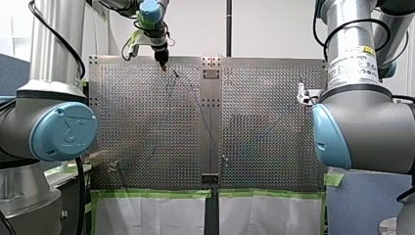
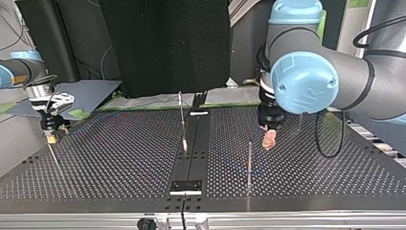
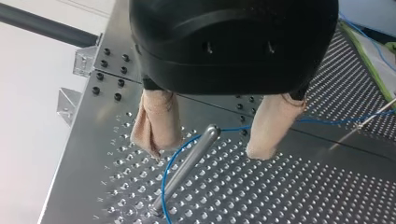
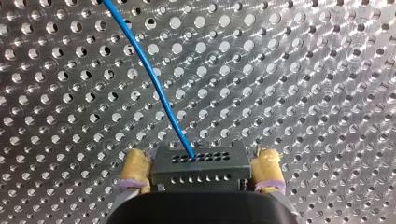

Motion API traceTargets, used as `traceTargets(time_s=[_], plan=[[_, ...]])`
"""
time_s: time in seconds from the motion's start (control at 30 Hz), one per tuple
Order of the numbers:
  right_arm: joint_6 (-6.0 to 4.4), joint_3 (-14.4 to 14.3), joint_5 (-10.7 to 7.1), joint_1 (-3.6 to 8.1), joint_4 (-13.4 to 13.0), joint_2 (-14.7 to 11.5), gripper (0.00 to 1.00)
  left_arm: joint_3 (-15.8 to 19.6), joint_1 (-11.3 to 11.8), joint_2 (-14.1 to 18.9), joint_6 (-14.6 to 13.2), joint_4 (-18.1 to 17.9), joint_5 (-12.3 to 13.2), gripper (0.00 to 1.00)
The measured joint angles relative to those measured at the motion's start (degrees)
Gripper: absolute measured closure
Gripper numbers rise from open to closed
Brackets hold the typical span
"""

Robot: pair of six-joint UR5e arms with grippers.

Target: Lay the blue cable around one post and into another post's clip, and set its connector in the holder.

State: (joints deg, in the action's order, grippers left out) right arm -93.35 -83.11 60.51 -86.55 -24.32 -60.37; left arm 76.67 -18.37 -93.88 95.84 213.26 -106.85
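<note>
In the left wrist view my left gripper (image 3: 205, 151) is open. Its beige-padded fingers (image 3: 156, 123) stand either side of an upright metal post (image 3: 187, 168) and hold nothing. The blue cable (image 3: 163, 186) curves around that post's foot and runs off across the board. In the top view the same gripper (image 2: 269, 141) hangs close beside a thin post (image 2: 249, 163). My right gripper (image 4: 201, 168) has its yellow pads against both sides of the black connector (image 4: 198, 163), held above the board. The cable (image 4: 154, 84) leaves the connector's top. This gripper (image 2: 50, 139) is at the top view's left.
The perforated metal board (image 1: 147, 127) fills the table, with a dark centre strip (image 1: 210, 122). Another thin post (image 2: 182, 120) stands near the strip, and a dark rectangular plate (image 2: 186, 186) sits at the near end in the top view. One thin post stands near the front edge.
</note>
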Motion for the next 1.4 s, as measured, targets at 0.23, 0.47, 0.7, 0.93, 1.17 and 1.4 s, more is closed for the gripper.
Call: traceTargets(time_s=[0.23, 0.47, 0.7, 0.93, 1.17, 1.4], plan=[[0.00, 0.0, 0.00, 0.00, 0.0, 0.0, 0.00, 3.4, 0.1, 3.2, 2.4, -3.4, 0.4, 0.00], [0.00, 0.0, 0.00, 0.00, 0.0, 0.0, 0.00, 6.8, 0.5, 6.5, 5.1, -6.8, 1.4, 0.00], [0.00, 0.0, 0.00, 0.00, 0.0, 0.0, 0.00, 10.4, 0.5, 8.4, 5.7, -10.5, 2.0, 0.00], [0.00, 0.0, 0.00, 0.00, 0.0, 0.0, 0.00, 13.7, 0.5, 8.6, 5.8, -13.7, 2.2, 0.00], [0.00, 0.0, 0.00, 0.00, 0.0, 0.0, 0.00, 17.1, 0.4, 8.8, 5.8, -17.1, 2.3, 0.00], [0.00, 0.0, 0.00, 0.00, 0.0, 0.0, 0.00, 21.4, 0.4, 10.2, 6.2, -21.4, 2.4, 0.00]])
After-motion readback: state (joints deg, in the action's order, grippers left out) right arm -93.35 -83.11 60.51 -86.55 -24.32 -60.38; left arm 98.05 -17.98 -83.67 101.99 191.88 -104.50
